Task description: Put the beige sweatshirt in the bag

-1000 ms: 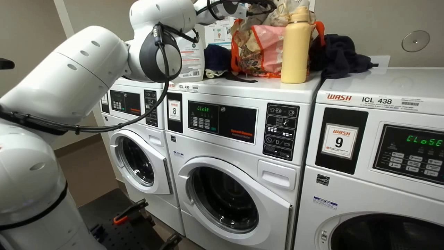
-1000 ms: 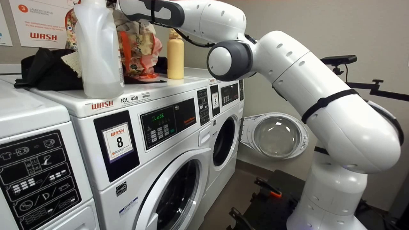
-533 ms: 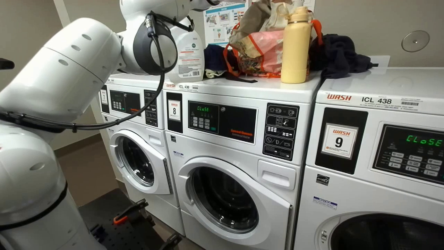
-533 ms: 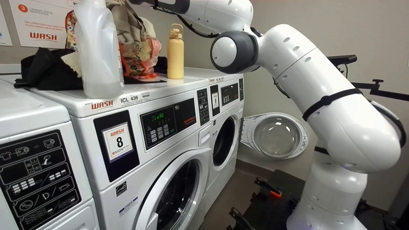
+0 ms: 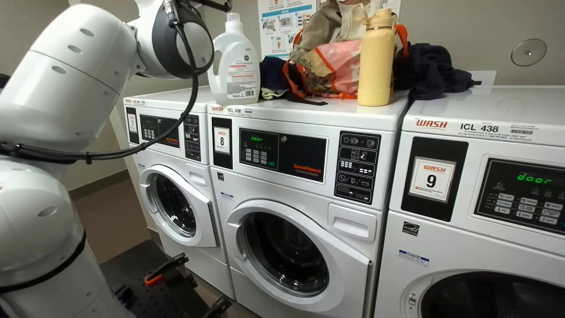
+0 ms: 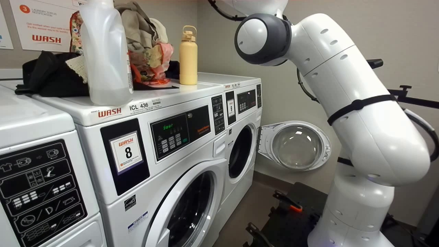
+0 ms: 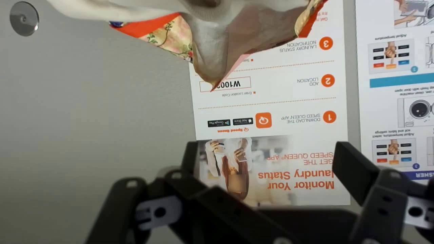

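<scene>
Spread wide, the gripper (image 7: pixel 267 162) reaches in from the bottom of the wrist view, its two black fingers (image 7: pixel 356 173) standing well apart. A poster (image 7: pixel 264 117) on the grey wall (image 7: pixel 101 112) shows between and beyond them, its print upside down.

In both exterior views the beige sweatshirt (image 6: pixel 137 29) sits bunched in the mouth of the bag (image 5: pixel 342 66), with a good part heaped above the rim. Its cloth shows a greyer beige and a paler cream; how far down it reaches inside cannot be seen. The bag is pink and flowered with orange edging, and it rests on top of the washer marked 8 (image 5: pixel 287 194). At the top of the wrist view, cream cloth and a corner of the bag come into the frame, apart from the fingers.

A yellow bottle (image 5: pixel 374 66) stands upright just beside the bag. On the same washer top stands a detergent jug (image 5: pixel 238 66), with a dark bundle (image 5: pixel 274 77) between it and the bag in an exterior view. Beyond the bottle, a navy garment (image 5: pixel 435 70) lies partly over the washer marked 9 (image 5: pixel 468 247), whose round door (image 6: pixel 296 145) is swung out.

In both exterior views the arm (image 6: pixel 360 85) rises past the top edge.
</scene>
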